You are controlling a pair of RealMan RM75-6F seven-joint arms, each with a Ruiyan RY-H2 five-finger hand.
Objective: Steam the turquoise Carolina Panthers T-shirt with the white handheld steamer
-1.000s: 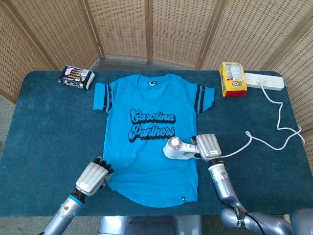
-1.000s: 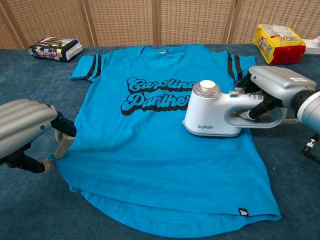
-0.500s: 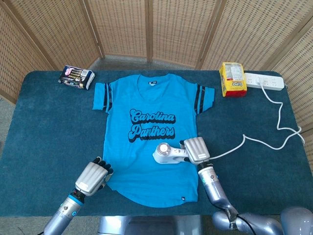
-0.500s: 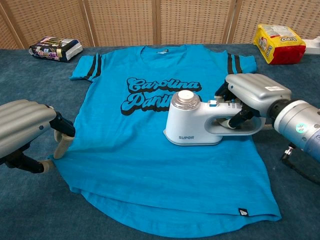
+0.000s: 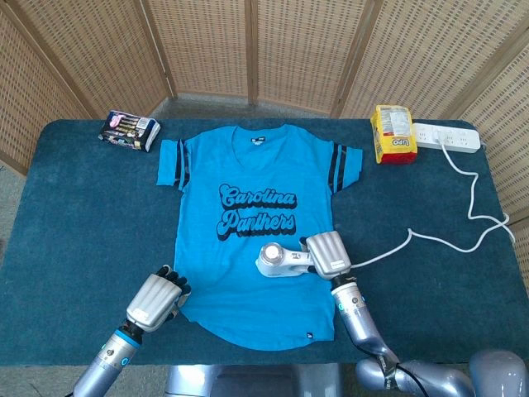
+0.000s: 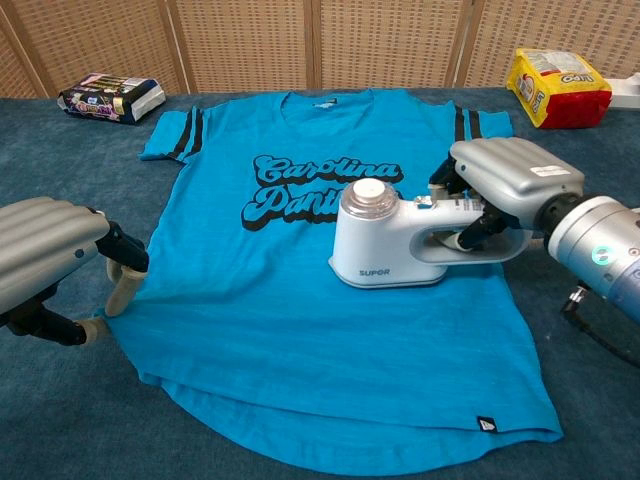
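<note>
The turquoise Carolina Panthers T-shirt (image 5: 248, 248) (image 6: 300, 300) lies flat on the dark blue table, neck toward the far side. My right hand (image 5: 326, 253) (image 6: 505, 180) grips the handle of the white handheld steamer (image 5: 277, 261) (image 6: 385, 245), whose base rests on the shirt just below and right of the lettering. My left hand (image 5: 157, 299) (image 6: 55, 255) has its fingers curled and pinches the shirt's lower left hem edge.
A white cord (image 5: 430, 240) runs from the steamer to a power strip (image 5: 446, 137) at the far right. A yellow snack bag (image 5: 393, 134) (image 6: 558, 88) sits beside the strip. A dark snack pack (image 5: 130, 130) (image 6: 110, 97) lies at the far left. Wicker screens stand behind.
My right hand has slid the steamer leftward across the shirt, from its right edge to under the lettering. The left hand has stayed put.
</note>
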